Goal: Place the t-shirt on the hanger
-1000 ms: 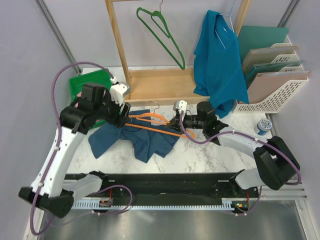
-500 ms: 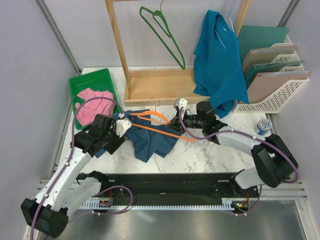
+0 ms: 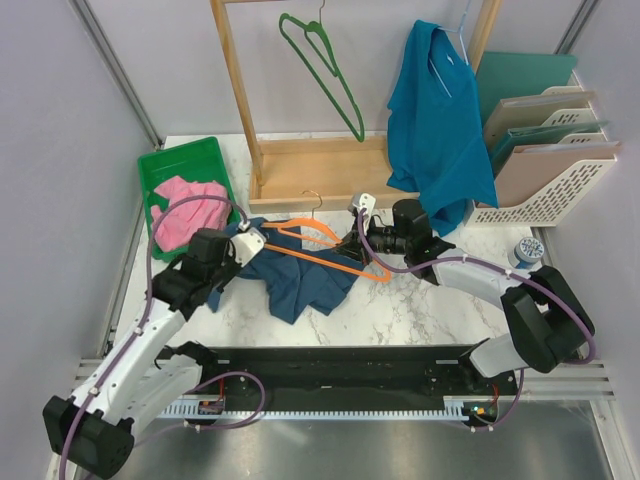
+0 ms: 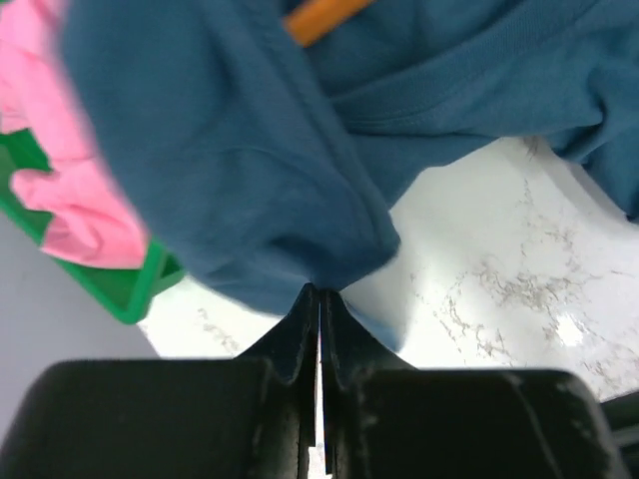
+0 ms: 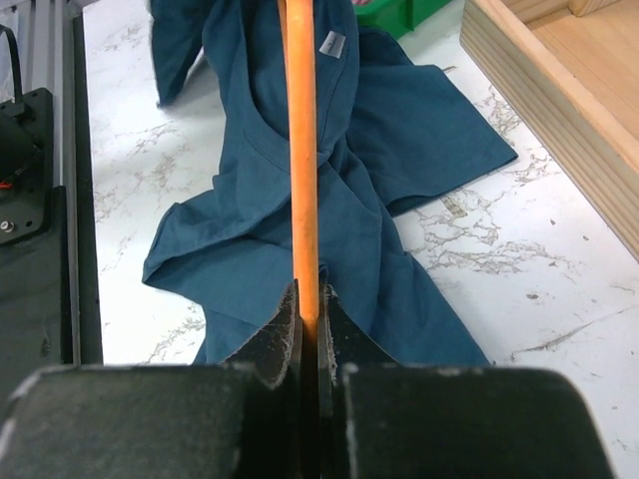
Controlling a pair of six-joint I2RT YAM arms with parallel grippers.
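One t-shirt (image 5: 399, 150) tag (image 5: 332, 44), right wrist only

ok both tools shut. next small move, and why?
Probably raise the left tool slightly with the fold of shirt it pinches. The right tool clamps the hanger, whose left end is already inside the crumpled shirt, so the cloth must open before the hanger can slide further inside.

In the left wrist view, the t-shirt (image 4: 250, 150) ran out past the top and right edges. The hanger (image 4: 318, 18) showed only as a short piece at the top edge. The pink garment (image 4: 70, 215) on the left was blurred. How much cloth the left hand (image 4: 319, 294) pinched was hidden.
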